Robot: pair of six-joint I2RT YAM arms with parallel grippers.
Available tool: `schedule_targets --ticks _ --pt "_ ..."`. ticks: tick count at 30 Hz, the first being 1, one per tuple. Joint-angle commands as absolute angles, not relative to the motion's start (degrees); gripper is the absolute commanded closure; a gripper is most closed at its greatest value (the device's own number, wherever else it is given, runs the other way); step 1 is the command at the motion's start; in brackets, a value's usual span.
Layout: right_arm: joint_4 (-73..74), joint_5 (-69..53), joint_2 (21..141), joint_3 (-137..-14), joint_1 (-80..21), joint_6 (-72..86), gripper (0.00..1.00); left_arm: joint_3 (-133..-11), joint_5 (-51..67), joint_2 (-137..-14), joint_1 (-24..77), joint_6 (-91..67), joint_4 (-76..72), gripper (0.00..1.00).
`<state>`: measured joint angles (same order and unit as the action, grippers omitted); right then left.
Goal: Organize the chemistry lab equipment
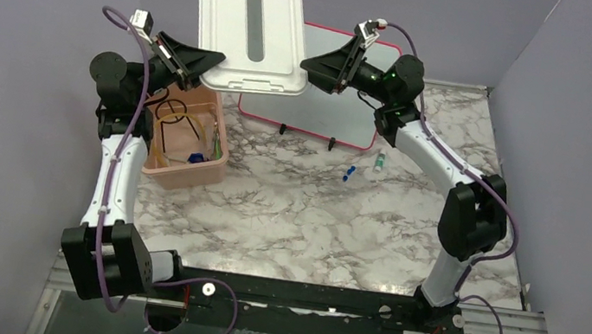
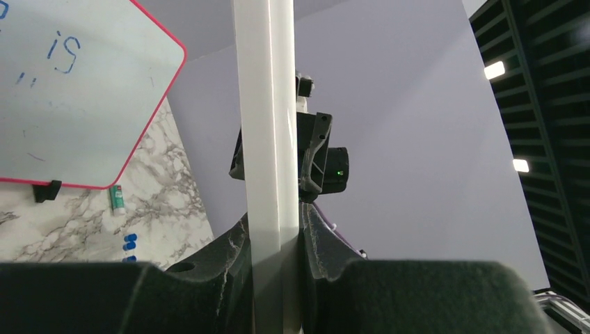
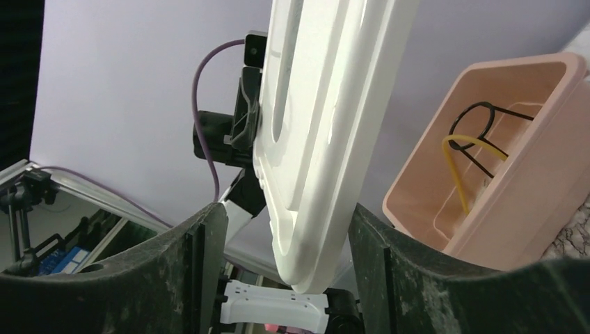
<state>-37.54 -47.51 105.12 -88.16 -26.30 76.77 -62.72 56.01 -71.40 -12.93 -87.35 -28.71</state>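
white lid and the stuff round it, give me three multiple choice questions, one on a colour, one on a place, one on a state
1. What colour is the bin?
A) blue B) green C) pink

2. Where is the white lid?
A) snapped onto the bin B) held up in the air C) lying inside the bin

3. What is the left pincer doing?
A) shut on the lid's edge B) open, clear of the lid C) resting in the bin

Answers:
1 C: its walls show pink in the top view.
2 B: it hangs tilted above the bin.
3 A: the left wrist view shows the lid's edge pinched between the fingers.
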Motion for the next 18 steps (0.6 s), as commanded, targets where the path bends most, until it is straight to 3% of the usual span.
schedule_targets --ticks 1,7,12,14,18 --pt "-43.41 -49.98 106.0 -86.06 -27.85 79.8 0.34 -61.01 57.48 -68.21 -15.4 -88.48 -32.98 1.0" --pt "-45.09 -50.56 107.75 -84.65 -29.95 81.08 0.64 -56.8 57.67 -65.8 -17.61 -88.36 -32.96 0.97" --pt "-44.69 -50.07 108.46 -83.17 -31.97 81.29 0.92 -50.17 58.42 -63.58 -20.17 -86.56 -32.96 0.69" --pt "-44.72 -49.71 108.54 -82.32 -32.68 81.25 0.99 -47.95 59.15 -63.24 -21.75 -84.84 -32.82 0.63" --pt "-44.81 -49.17 109.67 -81.27 -34.69 81.07 0.99 -43.66 60.68 -62.36 -25.21 -80.41 -32.36 0.57"
